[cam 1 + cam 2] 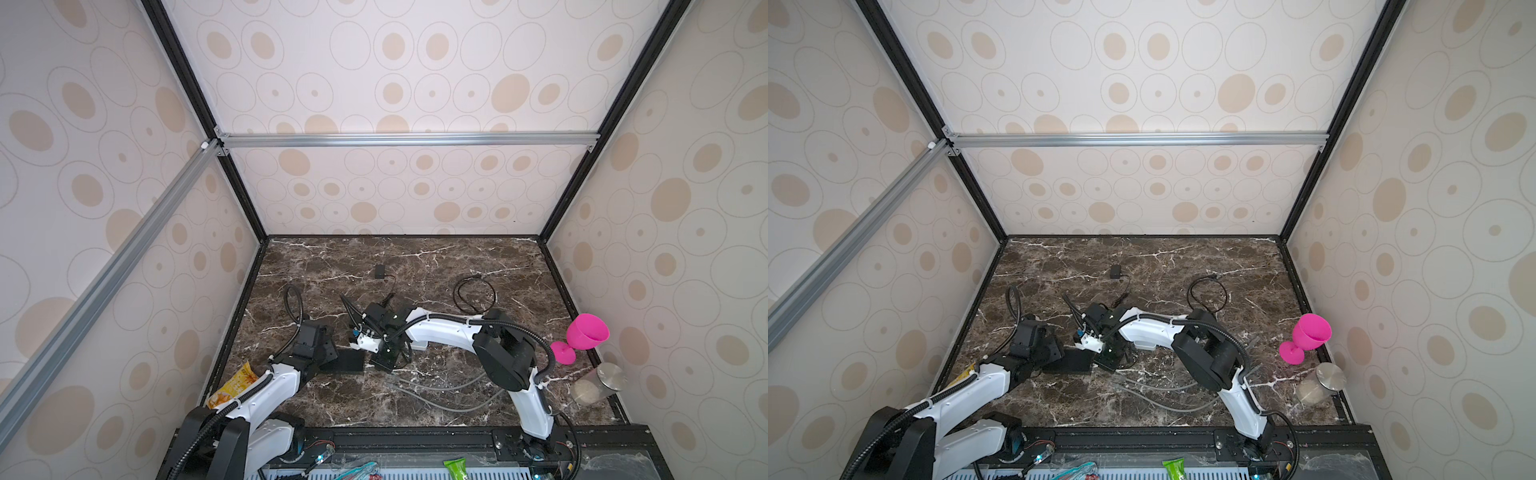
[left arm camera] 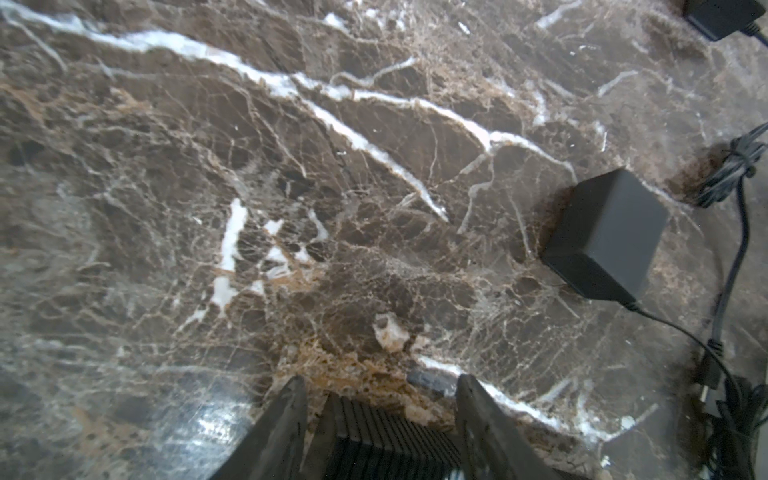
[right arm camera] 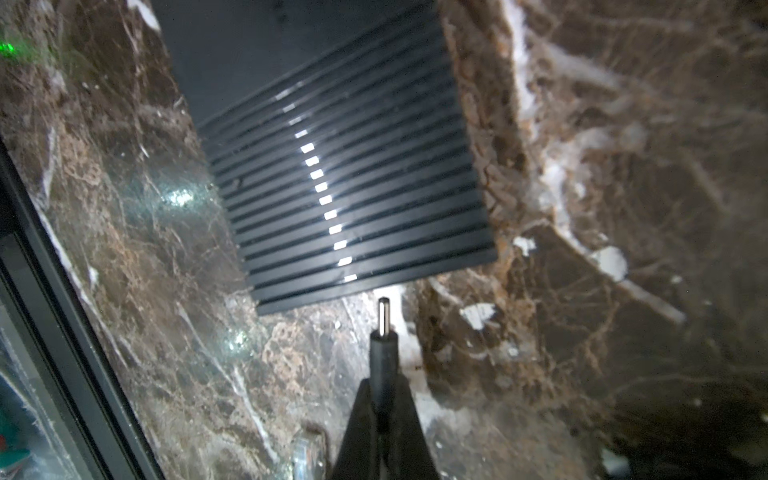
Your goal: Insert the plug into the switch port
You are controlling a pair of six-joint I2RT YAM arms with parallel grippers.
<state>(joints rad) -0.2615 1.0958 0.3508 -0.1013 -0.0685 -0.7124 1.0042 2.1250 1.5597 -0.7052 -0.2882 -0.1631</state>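
The switch (image 1: pixel 350 360) (image 1: pixel 1074 360) is a flat black box with a ribbed top, lying on the marble table. My left gripper (image 2: pixel 380 380) has a finger on each side of its ribbed end (image 2: pixel 386 432) and is not shut on it. My right gripper (image 3: pixel 383 384) is shut on the plug (image 3: pixel 383 349), a black barrel plug with a metal tip. That tip points at the near edge of the switch (image 3: pixel 353 187), a short gap from it. No port shows on that edge. In both top views the right wrist hides the plug.
A black power adapter (image 2: pixel 602 237) with its cord lies near the switch, another (image 1: pixel 379 272) farther back. A coiled black cable (image 1: pixel 473 295) and grey cables (image 1: pixel 436 395) lie on the table. A pink goblet (image 1: pixel 586 336) and a steel-lidded jar (image 1: pixel 598 382) stand at the right, a yellow packet (image 1: pixel 237 384) at the left.
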